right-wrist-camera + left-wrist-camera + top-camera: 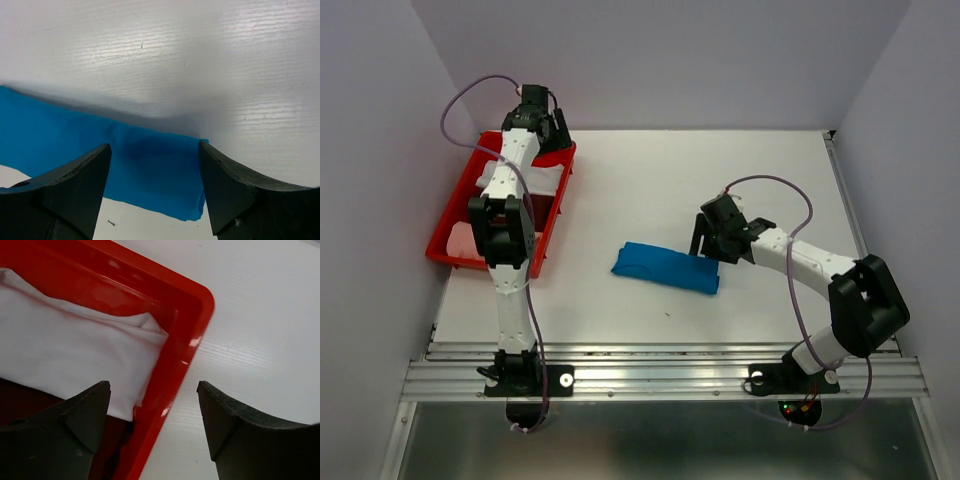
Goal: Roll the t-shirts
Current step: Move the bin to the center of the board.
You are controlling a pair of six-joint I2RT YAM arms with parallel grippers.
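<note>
My left end effector (154,385) hangs over a corner of the red tray (200,305), its fingers spread wide and empty. A folded white t-shirt (75,355) lies in the tray below its left finger, and bare worktop (720,180) lies below its right finger.

Out on the worktop, the blue t-shirt (665,267) lies as a long narrow bundle. I can't tell how tightly it is rolled.

My right end effector (154,146) is also wide and empty. The bundle's near end sits just beneath the gap between its fingers.

I judge the blue one finished or nearly so, and the step in hand to be fetching the next shirt. That calls for lowering the left fingers onto the white shirt's edge, pinching it and lifting it clear of the tray wall. The right should back off without snagging the blue cloth.
</note>
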